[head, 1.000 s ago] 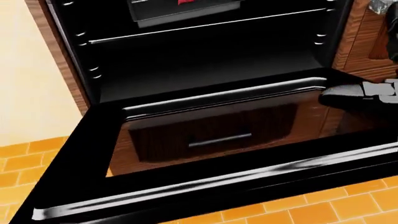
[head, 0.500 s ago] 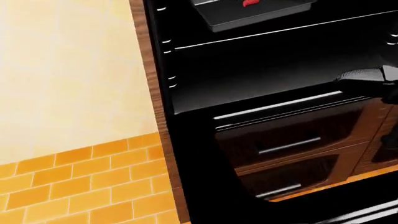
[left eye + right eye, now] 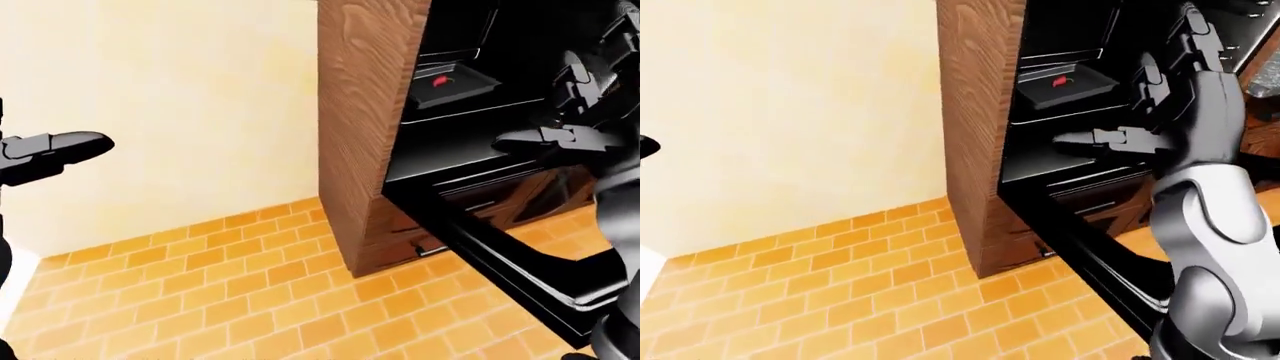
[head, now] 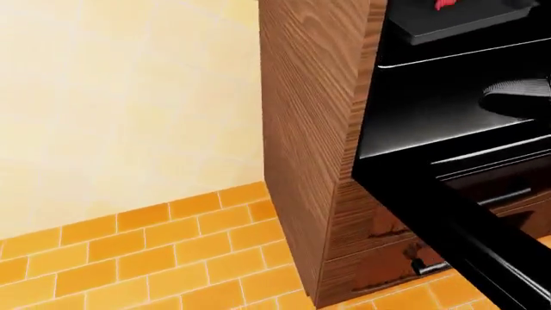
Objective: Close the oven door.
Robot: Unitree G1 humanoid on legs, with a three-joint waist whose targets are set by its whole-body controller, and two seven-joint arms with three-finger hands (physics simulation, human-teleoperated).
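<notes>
Oven door [image 3: 520, 262] hangs open at the right of the left-eye view, sloping down over the orange floor [image 3: 200, 300] beside the wood cabinet [image 3: 365, 112]. The left hand [image 3: 50, 154] waits far left, apparently with released fingers. In the head view, a tray [image 4: 465, 22] sits inside the oven. In the right-eye view, the right hand [image 3: 1160, 112] holds its fingers spread, grasping nothing, above the door, probably to reach its edge for lifting.
</notes>
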